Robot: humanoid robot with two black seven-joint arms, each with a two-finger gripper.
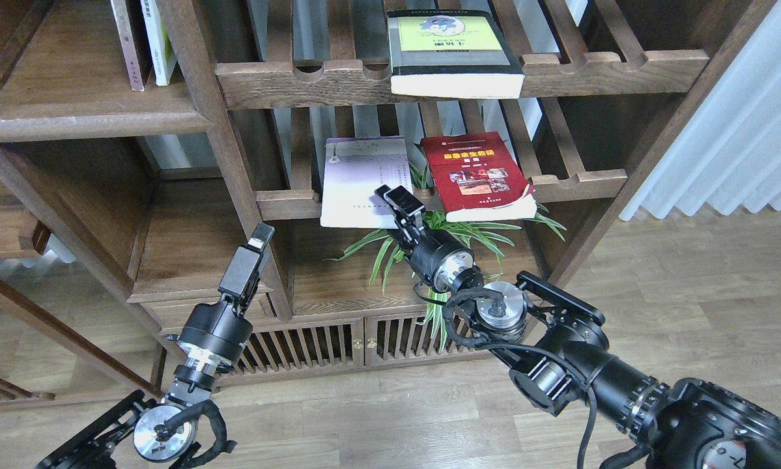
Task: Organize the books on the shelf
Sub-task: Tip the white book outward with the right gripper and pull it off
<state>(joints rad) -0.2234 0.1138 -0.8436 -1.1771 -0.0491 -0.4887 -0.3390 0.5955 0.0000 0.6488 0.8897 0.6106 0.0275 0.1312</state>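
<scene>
The thin lavender-white book (362, 179) and the red book (478, 174) lie flat side by side on the middle slatted rack. The thick yellow-green book (452, 52) lies flat on the upper slatted rack, overhanging its front rail. The solid dark-brown shelf (84, 98) is at the upper left. My right gripper (398, 198) is at the front right corner of the lavender-white book, and its dark fingers cannot be told apart. My left gripper (260, 236) points up in front of the bookcase post, below the solid shelf, holding nothing that I can see.
Two upright books (144, 42) stand at the right end of the solid shelf. A green spider plant (442, 238) sits under the middle rack, behind my right wrist. A slatted cabinet (338, 342) is below, and a white curtain (735, 130) hangs at the right.
</scene>
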